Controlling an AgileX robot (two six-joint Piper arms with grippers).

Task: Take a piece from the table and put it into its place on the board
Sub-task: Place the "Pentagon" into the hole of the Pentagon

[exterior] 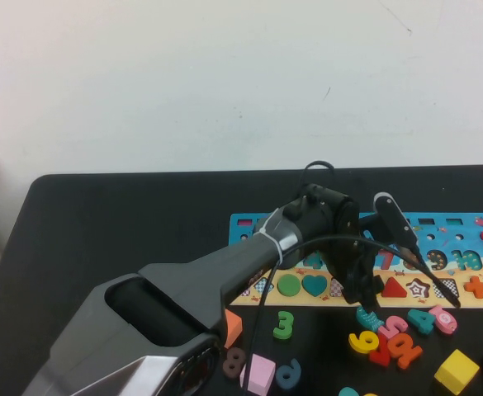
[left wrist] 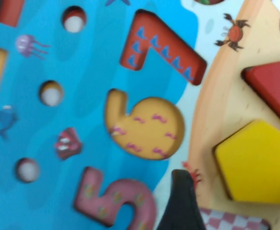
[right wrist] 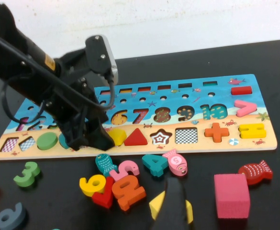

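Yellow wood, the piece (left wrist: 257, 163) sits in its place (left wrist: 226, 189), light, stiff, best pinched by its edges; left gripper (exterior: 365, 290) spread low above, right gripper (right wrist: 174, 211) high over the table, jaws untellable.

Showing a broad grey metallic arm shell (exterior: 158, 305) with a dark hollow, narrowing to a glossy black wrist (exterior: 328, 219). Trailing thin black cables (exterior: 324, 169), looping above the wrist. Carrying a small yellow label (right wrist: 49, 61) on the black arm housing. Ending in a black left pincer (exterior: 365, 290). Showing a dark right pincer (right wrist: 174, 206) fingertip.

pink cube (right wrist: 231, 195), red fish (right wrist: 255, 172), green 3 (right wrist: 27, 174); loose numerals
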